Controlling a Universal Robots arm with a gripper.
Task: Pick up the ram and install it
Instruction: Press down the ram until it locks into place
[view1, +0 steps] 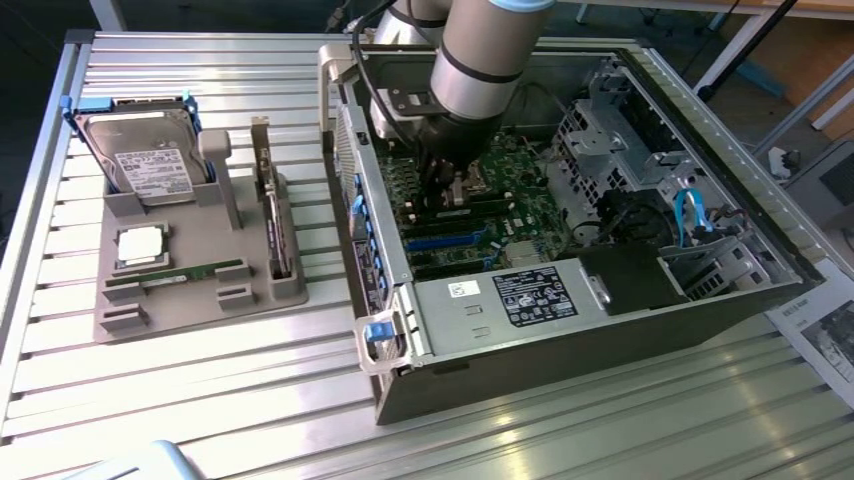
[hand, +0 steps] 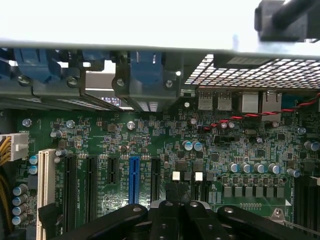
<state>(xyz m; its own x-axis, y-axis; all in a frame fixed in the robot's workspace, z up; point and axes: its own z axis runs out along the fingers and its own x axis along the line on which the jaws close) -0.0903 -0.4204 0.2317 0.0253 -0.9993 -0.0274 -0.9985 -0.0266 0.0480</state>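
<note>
The open computer case (view1: 587, 250) lies on its side on the slatted table (view1: 200, 400), its green motherboard (view1: 501, 205) facing up; the arm (view1: 481, 60) reaches down into it, and the gripper (view1: 447, 185) hangs just above the board near the middle, its jaws pressed together with nothing visible between them; to the exterior view's left stands a grey holder (view1: 194, 270) carrying a hard drive (view1: 154, 160) (upright at the back) and a silver processor chip (view1: 140, 245); a ram (view1: 174, 274) stick stands on edge in the holder's second slot from the front, well apart from the gripper.
</note>
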